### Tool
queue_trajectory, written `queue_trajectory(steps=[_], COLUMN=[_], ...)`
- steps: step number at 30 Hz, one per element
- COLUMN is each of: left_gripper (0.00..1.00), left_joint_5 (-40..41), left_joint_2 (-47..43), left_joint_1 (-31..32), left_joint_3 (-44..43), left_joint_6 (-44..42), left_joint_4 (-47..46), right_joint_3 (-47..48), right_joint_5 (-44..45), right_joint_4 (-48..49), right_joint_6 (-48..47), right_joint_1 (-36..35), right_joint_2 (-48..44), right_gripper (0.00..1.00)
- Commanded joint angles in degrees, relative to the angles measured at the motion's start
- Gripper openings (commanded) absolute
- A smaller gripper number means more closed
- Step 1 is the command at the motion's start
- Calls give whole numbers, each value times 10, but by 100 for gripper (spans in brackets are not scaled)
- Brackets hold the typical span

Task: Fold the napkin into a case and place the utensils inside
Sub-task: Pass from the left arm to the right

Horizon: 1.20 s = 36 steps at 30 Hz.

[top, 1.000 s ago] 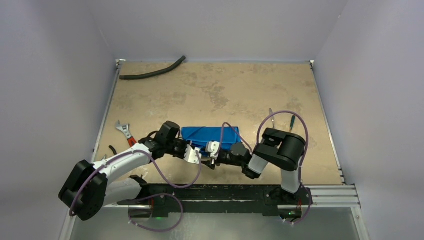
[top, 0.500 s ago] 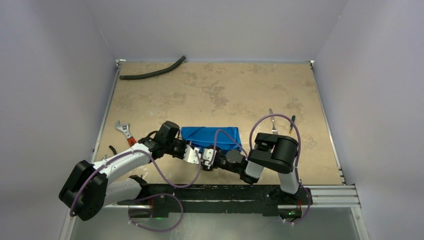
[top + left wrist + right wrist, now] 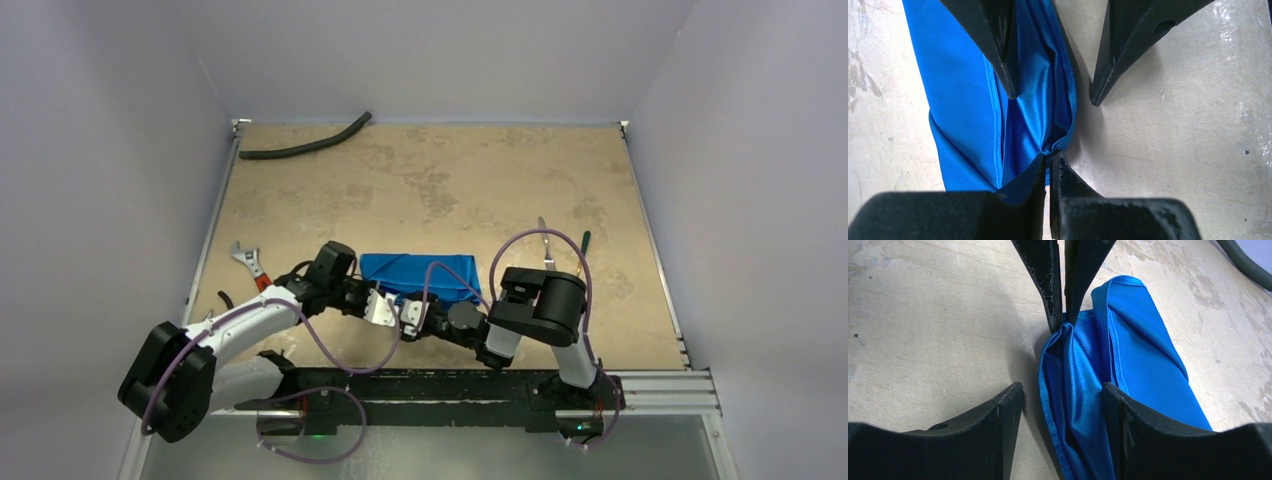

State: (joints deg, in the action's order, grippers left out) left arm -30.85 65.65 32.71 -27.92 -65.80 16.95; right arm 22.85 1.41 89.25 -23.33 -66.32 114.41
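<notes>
Tan table (image 3: pixel 430 180) | left gripper (image 3: pixel 1049 157) pinching napkin (image 3: pixel 963 100) edge | right gripper (image 3: pixel 1063 387) spread astride it

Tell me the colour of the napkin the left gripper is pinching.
Plain shiny bright blue napkin, no pattern; clearest in the left wrist view.

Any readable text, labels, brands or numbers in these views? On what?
None readable in any view.
Wrench: any stamp on it is too small to read from the top camera.
Napkin: plain blue, no tag or print showing.
Left gripper and right gripper: bare black fingers, no label visible.
Hose: nothing legible.
</notes>
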Motion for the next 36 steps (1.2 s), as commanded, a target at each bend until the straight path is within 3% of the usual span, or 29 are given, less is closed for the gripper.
queue_trajectory(steps=[1,11,21,31,36], left_gripper=[0,0,0,0,0], left_joint_5=[-15,-17,-25,-31,-37], left_joint_2=[-4,-6,-15,-13,-7], left_joint_1=[3,-2,-6,-9,-10], left_joint_3=[-20,-21,-21,-35,-40], left_joint_6=[-4,-3,-9,2,6], left_joint_4=[-14,-14,-9,0,0], right_joint_3=[32,24,-24,-25,-5], right_joint_5=[-19,-54,-166,-254,-216], right_joint_4=[271,301,296,297,307], right_joint_6=[14,63,155,169,149], right_joint_1=[-6,0,98,99,99], right_joint_2=[15,6,-107,-81,-55], right_gripper=[64,63,70,73,73])
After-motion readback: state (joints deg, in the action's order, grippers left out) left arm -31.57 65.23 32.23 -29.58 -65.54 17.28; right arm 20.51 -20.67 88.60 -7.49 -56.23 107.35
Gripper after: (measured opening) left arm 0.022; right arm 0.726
